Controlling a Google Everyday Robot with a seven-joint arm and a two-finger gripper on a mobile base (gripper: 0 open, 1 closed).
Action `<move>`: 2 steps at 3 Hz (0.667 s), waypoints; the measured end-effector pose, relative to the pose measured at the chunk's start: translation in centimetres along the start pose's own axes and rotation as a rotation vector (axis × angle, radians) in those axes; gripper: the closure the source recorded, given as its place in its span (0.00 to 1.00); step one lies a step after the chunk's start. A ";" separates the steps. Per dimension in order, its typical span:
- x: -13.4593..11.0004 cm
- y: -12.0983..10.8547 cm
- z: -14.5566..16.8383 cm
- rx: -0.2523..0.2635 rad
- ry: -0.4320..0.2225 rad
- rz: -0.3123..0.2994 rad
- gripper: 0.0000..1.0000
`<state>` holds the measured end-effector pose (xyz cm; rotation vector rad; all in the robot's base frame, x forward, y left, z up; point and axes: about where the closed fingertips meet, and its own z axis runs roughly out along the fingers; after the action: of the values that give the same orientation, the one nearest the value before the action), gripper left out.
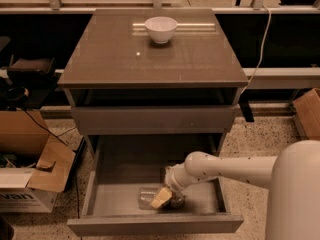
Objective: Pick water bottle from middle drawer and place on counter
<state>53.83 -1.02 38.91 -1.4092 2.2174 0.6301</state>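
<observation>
One water bottle (pixel 146 197) lies near the front of the open middle drawer (pixel 125 169), half hidden beneath the gripper (pixel 162 198), whose hold cannot be told, while a floor-level cardboard box (pixel 30 184) shows cropped lettering, "van".

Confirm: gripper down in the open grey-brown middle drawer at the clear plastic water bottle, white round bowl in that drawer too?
No: camera view shows the white round bowl on the glossy grey-brown counter. The gripper is in the open middle drawer at the clear plastic water bottle.
</observation>
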 end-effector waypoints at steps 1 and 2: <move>0.5 0.3 1.4 -0.011 -0.005 0.031 0.19; 0.9 0.4 1.9 -0.013 -0.007 0.054 0.43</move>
<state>53.32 -0.42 36.94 -1.3555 2.2560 0.6675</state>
